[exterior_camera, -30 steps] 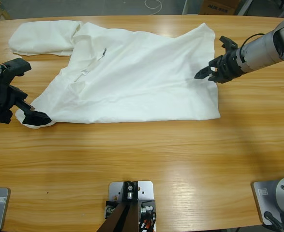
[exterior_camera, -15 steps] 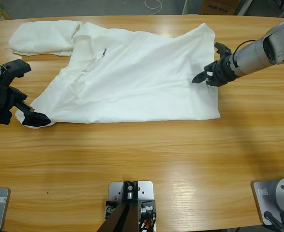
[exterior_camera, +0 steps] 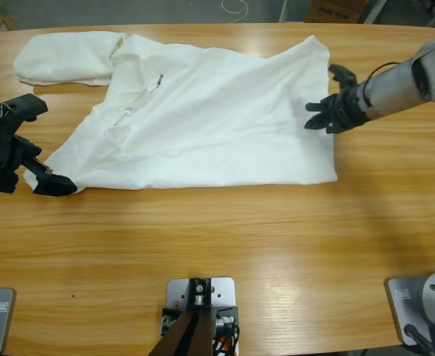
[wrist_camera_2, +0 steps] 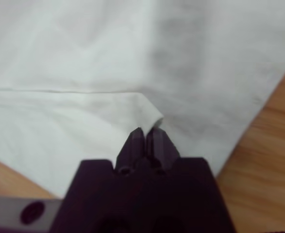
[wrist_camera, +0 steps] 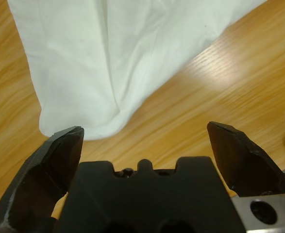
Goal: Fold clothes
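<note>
Plain white soft cotton T-shirt [exterior_camera: 210, 119] lies flat, long axis across the wooden table [exterior_camera: 224, 245]: left gripper [wrist_camera: 144, 141] gapes empty at its near-left corner, right gripper [wrist_camera_2: 148, 135] closed at the right hem, apparently pinching the cloth.

T-shirt [exterior_camera: 217, 126]: soft matt white cloth, creased | table [exterior_camera: 276, 245]: glossy grained wood | fingers [wrist_camera: 234, 155]: matt black

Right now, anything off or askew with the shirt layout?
Yes. The T-shirt lies skewed and rumpled, not flat: one sleeve trails toward the table's far left corner, the collar area is creased. No damage or spills visible.
</note>
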You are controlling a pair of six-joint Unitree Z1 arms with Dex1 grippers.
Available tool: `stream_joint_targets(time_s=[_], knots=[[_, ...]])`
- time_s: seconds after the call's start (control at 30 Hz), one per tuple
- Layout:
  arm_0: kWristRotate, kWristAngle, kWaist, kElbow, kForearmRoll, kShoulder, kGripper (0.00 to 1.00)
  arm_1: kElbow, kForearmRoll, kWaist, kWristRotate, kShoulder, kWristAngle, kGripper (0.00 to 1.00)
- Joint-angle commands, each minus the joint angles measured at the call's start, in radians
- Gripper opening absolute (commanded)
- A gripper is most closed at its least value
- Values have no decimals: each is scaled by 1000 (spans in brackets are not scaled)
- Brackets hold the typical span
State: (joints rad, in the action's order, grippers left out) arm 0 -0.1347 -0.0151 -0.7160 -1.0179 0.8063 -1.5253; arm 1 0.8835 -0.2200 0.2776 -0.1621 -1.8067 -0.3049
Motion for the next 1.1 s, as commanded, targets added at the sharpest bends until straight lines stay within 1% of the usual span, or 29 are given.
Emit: stream_joint_targets(time_s=[0.03,0.1,0.2,0.3,0.37,0.5,0.63,0.77,0.8,0.83,0.87,0.93,1.0,1.1], knots=[[-121,8,15,21,-7,-30,1000,-60,-243,203,-105,356,-120,0],[-171,7,36,21,-5,-29,1000,-97,-312,260,-143,415,-171,0],[-224,-13,98,20,36,-3,1000,-171,-436,321,-188,480,-247,0],[-231,-22,174,22,66,22,1000,-223,-560,328,-234,551,-258,0],[-226,-20,202,20,67,25,1000,-225,-622,355,-275,561,-281,0],[-226,-16,210,16,78,22,1000,-217,-732,409,-304,509,-247,0],[-226,-6,210,16,116,8,1000,-173,-833,466,-330,456,-157,0],[-226,4,210,14,119,7,991,-110,-902,468,-392,459,-61,0],[-227,9,210,13,119,7,991,-76,-936,468,-421,471,-24,200],[-227,13,210,13,119,5,991,-41,-982,468,-435,488,21,812],[-228,15,210,14,119,4,988,-9,-1022,468,-452,510,75,996],[-227,16,210,13,120,-1,987,46,-1035,468,-479,547,156,1000],[-218,27,204,6,119,-16,987,98,-1032,468,-481,523,187,1000],[-179,27,188,-30,119,-26,989,157,-1018,468,-482,476,208,1000]])
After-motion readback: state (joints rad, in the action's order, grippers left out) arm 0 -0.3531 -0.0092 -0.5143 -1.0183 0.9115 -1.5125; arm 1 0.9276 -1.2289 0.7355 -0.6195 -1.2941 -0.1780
